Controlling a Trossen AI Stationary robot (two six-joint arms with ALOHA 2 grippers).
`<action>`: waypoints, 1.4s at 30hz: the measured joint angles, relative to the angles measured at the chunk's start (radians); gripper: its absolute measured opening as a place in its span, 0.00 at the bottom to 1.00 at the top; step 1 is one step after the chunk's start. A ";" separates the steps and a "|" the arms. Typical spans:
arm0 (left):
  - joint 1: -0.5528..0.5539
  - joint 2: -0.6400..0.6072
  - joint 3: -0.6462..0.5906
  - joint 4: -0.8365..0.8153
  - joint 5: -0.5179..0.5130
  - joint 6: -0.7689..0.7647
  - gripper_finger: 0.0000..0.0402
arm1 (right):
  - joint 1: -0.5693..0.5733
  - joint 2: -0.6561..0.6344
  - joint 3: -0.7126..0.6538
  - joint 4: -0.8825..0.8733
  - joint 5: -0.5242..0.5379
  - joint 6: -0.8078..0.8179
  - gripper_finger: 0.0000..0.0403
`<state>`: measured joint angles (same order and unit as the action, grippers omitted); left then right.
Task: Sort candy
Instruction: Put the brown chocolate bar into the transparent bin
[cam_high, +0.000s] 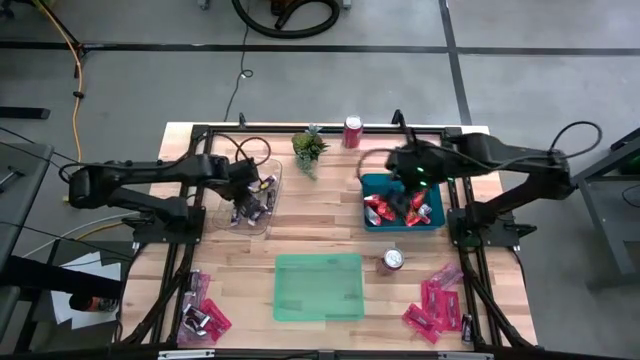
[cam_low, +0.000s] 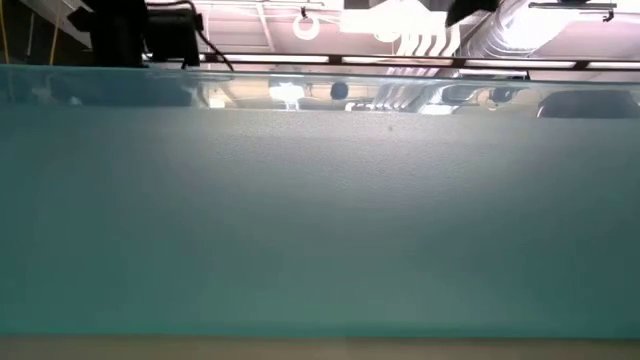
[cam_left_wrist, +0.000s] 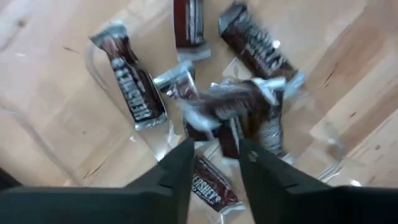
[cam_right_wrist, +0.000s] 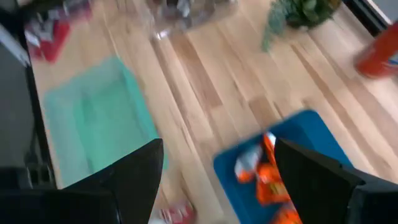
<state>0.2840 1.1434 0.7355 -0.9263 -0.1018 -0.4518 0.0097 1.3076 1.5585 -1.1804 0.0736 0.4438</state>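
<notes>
My left gripper (cam_high: 250, 190) (cam_left_wrist: 214, 149) hovers open, pointing down over a clear tray (cam_high: 228, 222) that holds several dark brown-and-silver bars (cam_left_wrist: 130, 87). My right gripper (cam_high: 403, 183) (cam_right_wrist: 217, 162) is wide open above a blue tray (cam_high: 372, 182) (cam_right_wrist: 311, 130) that holds red-orange packets (cam_high: 392, 207) (cam_right_wrist: 267, 174). Pink-red packets lie on the table in two heaps near the near edge, one at the left (cam_high: 203, 318) and one at the right (cam_high: 436, 305). A green tray (cam_high: 318, 287) (cam_right_wrist: 93, 118) sits at the near middle. My left gripper's opening fingers (cam_left_wrist: 180, 171) have just let go of a blurred dark bar (cam_left_wrist: 233, 109) that is dropping onto the heap in the clear tray.
A small green plant (cam_high: 309, 147) and a red soda can (cam_high: 352, 131) stand near the far edge. A second can (cam_high: 392, 261) stands right of the green tray. Bare wood lies between the trays. The green tray's wall (cam_low: 320, 200) fills the low view.
</notes>
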 joint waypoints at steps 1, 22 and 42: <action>0.000 -0.001 0.017 -0.007 -0.001 -0.012 0.32 | 0.019 -0.018 -0.001 -0.033 0.012 -0.006 0.75; -0.503 -0.189 0.176 0.550 -0.320 -0.405 0.51 | 0.591 -0.185 -0.271 0.017 -0.304 0.426 0.75; -0.590 -0.188 0.176 0.567 -0.390 -0.320 0.51 | 0.914 0.317 -0.722 0.496 -0.685 0.969 0.74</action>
<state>-0.3062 0.9550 0.9115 -0.3595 -0.4918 -0.7714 0.9242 1.6241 0.8361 -0.6844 -0.6114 1.4127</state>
